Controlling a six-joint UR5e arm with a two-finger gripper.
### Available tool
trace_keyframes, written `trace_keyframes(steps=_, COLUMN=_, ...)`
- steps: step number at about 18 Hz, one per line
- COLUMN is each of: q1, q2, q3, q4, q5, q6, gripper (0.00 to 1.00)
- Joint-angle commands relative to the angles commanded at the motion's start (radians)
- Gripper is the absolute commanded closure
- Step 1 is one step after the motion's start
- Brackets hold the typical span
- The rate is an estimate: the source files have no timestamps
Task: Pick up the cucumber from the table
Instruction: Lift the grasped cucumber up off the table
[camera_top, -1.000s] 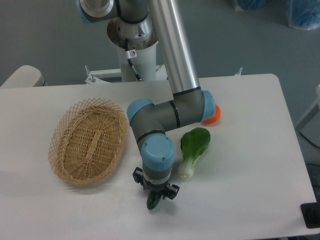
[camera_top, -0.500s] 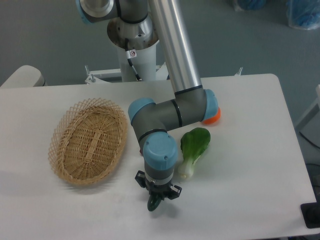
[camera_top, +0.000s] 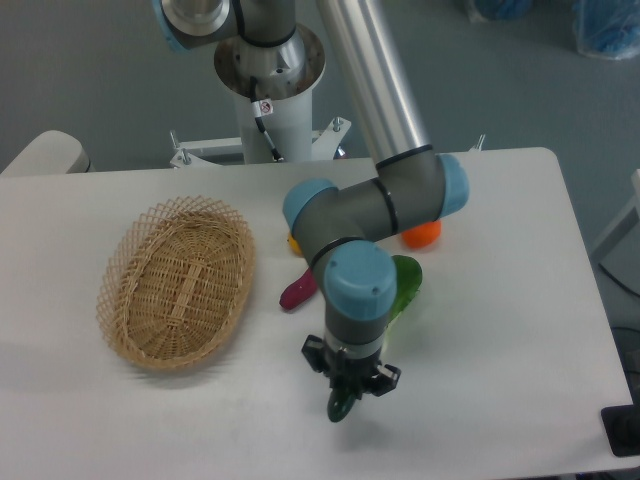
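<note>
Claw (camera_top: 346, 392) pointed straight down, clenched on the cucumber (camera_top: 339, 406) — only its dark lower end showed below, near the counter's (camera_top: 500, 330) front edge, apparently hanging upright, likely just lifted.

White table (camera_top: 500, 330) holding wicker basket (camera_top: 178, 283) at nine o'clock, sweet potato (camera_top: 298, 292) and bok choy (camera_top: 405, 283) near middle.

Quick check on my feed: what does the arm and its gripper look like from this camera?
The arm is a polished silver tube with grey joint housings and light blue end caps. The gripper is small and black, with two short fingers. A white base column carries a small label and a thin dark cable.
</note>
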Motion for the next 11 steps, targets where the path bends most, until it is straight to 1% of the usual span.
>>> trace_keyframes(steps=5, q1=0.052, q2=0.012, q3=0.002, q4=-0.052, q5=0.002, q6=0.146, gripper=0.76)
trace_keyframes(steps=9, q1=0.086, q2=0.014, q3=0.005, q4=-0.066, q5=0.003, q6=0.267, gripper=0.76)
trace_keyframes(steps=11, q1=0.101, q2=0.012, q3=0.015, q4=-0.100, q5=0.006, q6=0.328, gripper=0.75)
